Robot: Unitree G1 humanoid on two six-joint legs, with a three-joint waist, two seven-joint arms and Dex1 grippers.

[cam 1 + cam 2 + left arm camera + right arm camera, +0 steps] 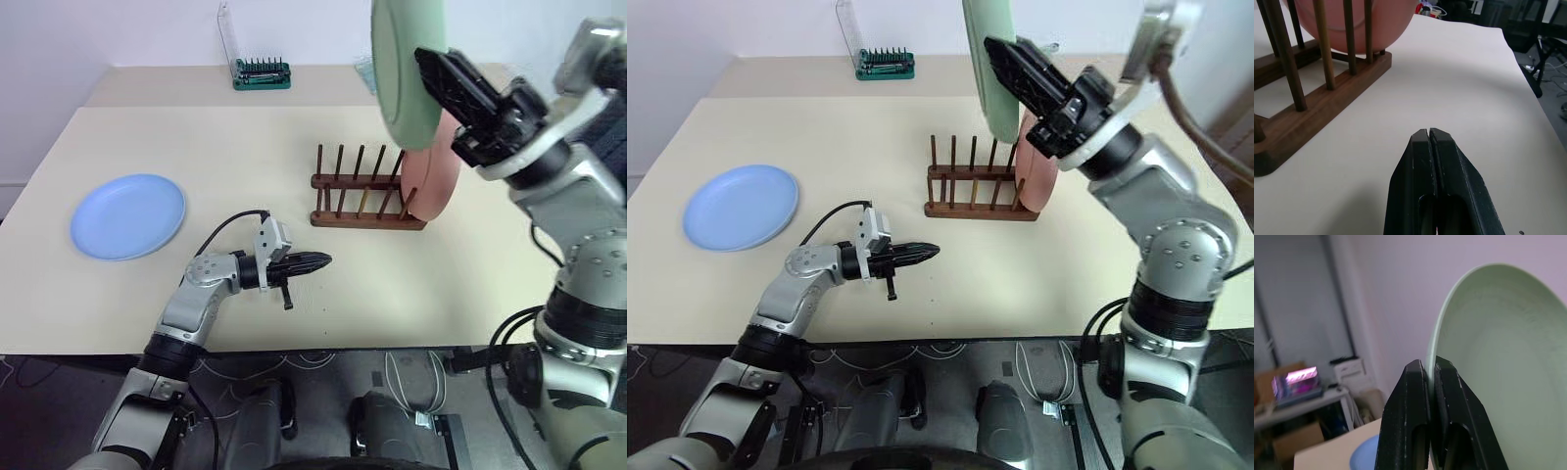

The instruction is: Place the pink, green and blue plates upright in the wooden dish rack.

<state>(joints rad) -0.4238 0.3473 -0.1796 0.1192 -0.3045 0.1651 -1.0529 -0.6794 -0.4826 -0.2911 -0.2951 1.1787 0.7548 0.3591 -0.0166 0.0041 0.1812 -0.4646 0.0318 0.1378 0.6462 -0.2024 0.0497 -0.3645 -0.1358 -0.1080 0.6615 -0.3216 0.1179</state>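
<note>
The right gripper (423, 61) pinches the green plate (397, 69) on edge above the wooden dish rack (364, 188), ready for a free slot beside the upright pink plate (438, 174), while the left gripper (318, 261) hovers closed and empty, the blue plate (127, 215) flat on the table (196, 127)

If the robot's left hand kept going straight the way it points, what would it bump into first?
Probably nothing on the table. The shut left hand points along bare tabletop, passing in front of the wooden dish rack and pink plate. Depth is hard to judge, though.
</note>
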